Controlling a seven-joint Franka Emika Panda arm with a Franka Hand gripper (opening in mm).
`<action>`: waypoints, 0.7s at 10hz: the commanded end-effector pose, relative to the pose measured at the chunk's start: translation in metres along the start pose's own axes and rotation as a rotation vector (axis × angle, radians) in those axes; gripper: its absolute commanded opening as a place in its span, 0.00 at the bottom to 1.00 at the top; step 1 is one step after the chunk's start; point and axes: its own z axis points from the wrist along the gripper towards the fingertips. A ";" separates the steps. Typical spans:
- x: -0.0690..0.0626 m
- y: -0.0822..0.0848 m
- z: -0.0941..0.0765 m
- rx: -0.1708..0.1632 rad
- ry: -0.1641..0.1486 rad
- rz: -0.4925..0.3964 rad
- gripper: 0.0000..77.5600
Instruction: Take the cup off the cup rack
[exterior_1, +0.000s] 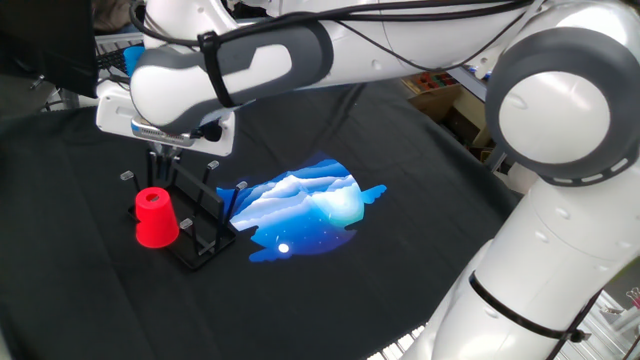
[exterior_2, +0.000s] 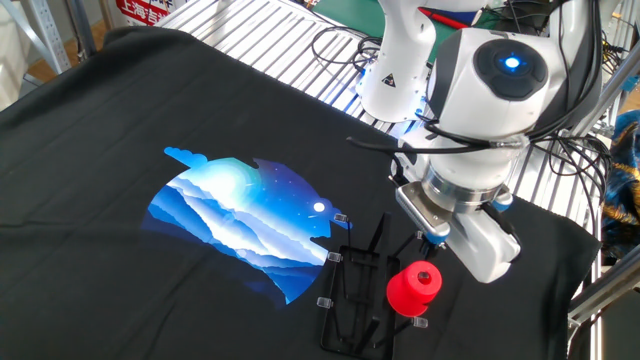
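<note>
The red cup (exterior_1: 155, 218) sits upside down on a peg at the end of the black wire cup rack (exterior_1: 206, 228). It also shows in the other fixed view (exterior_2: 414, 288), at the right end of the rack (exterior_2: 352, 292). My gripper (exterior_1: 163, 163) hangs just above the rack, behind the cup and apart from it, and its dark fingers look slightly apart and empty. In the other fixed view the gripper (exterior_2: 432, 240) is just above and behind the cup, with its fingertips mostly hidden by the hand.
A black cloth with a blue and white print (exterior_1: 305, 205) covers the table, and the print lies beside the rack. A metal grid and cables (exterior_2: 330, 45) lie at the far edge, by the arm's base.
</note>
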 end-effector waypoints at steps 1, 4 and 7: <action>0.000 0.001 -0.002 0.011 0.032 -0.026 1.00; 0.000 0.001 -0.002 0.011 0.032 -0.026 1.00; 0.000 0.001 -0.002 0.011 0.032 -0.026 1.00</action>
